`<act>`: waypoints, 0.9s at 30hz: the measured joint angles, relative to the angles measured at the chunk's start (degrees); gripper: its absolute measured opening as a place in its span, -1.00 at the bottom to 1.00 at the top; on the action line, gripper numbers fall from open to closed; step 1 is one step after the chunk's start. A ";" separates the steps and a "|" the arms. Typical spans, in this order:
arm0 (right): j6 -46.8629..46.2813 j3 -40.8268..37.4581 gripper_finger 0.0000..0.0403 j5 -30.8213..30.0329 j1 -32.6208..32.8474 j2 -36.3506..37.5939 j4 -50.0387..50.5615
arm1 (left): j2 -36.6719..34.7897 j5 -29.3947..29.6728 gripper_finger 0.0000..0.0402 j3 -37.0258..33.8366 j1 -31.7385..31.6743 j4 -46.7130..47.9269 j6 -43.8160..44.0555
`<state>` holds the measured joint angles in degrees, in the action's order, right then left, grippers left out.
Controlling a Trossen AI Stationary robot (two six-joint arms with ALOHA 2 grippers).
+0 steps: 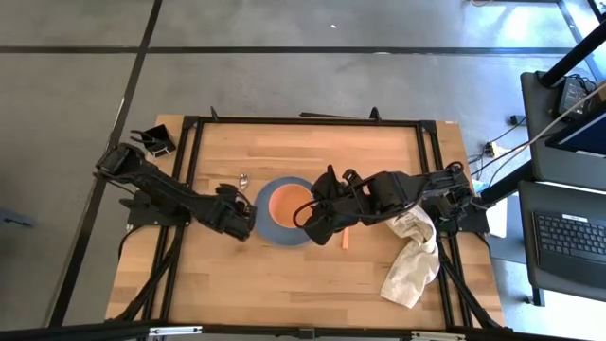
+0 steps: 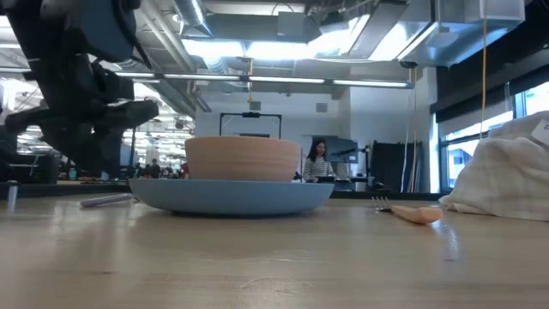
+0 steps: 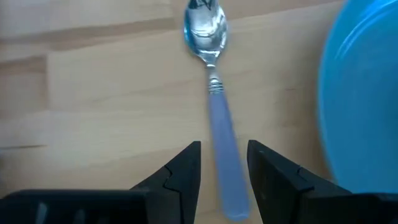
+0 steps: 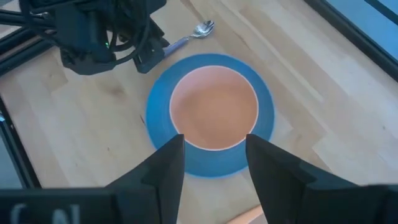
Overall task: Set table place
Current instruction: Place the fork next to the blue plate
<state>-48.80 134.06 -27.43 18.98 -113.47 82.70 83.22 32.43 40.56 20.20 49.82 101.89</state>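
Note:
The round blue plate [image 1: 275, 227] lies on the table [image 1: 312, 152] with the orange bowl [image 1: 287, 201] standing in it. In the low view the bowl [image 2: 243, 159] sits upright on the plate [image 2: 232, 194]. The spoon [image 3: 214, 93] lies flat on the wood left of the plate, its bowl end [image 1: 243, 179] toward the far edge. My left gripper [image 3: 224, 149] is open, its fingers on either side of the lilac handle's free end without touching it. My right gripper [image 4: 214, 142] is open and empty above the bowl [image 4: 214, 106]. The fork [image 1: 347, 239] lies right of the plate.
An off-white cloth [image 1: 414, 256] lies crumpled at the table's right, close to the fork's orange handle [image 2: 416, 214]. A black clip-like object [image 1: 156, 140] sits off the far left corner. Bare wood shows along the near and far edges.

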 joint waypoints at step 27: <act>-5.05 -0.02 -0.15 0.49 0.02 0.00 -0.26 | 3.11 6.86 -0.38 -2.75 -0.87 -6.11 -0.33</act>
<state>-53.84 134.04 -26.94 19.00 -113.47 82.43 86.33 39.30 37.81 19.33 43.71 101.56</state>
